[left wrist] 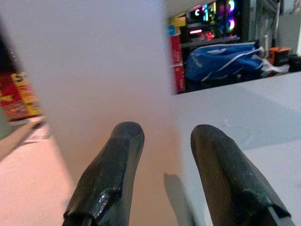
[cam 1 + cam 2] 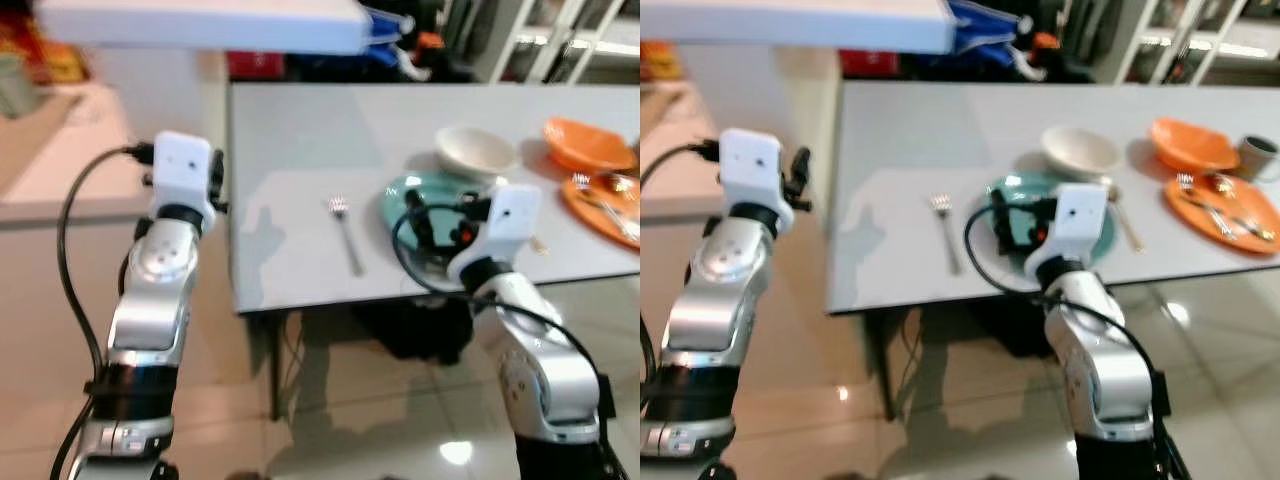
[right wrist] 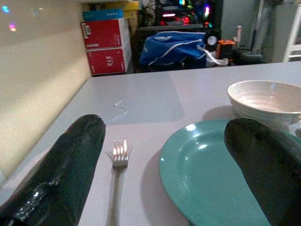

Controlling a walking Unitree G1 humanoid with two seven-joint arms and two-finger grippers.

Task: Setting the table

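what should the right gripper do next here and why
Probably ease back from the place setting. The right gripper is open and empty above the near edge of the teal plate, the fork already lies to the plate's left, and the white bowl sits behind it. A spoon lies right of the plate.

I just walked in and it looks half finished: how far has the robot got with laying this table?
One place looks laid: a fork lies left of a teal plate, with a white bowl behind it. Further right sit an orange plate with cutlery and an orange bowl. Both the right gripper, over the teal plate, and the left gripper are open and empty. What is left is unclear.
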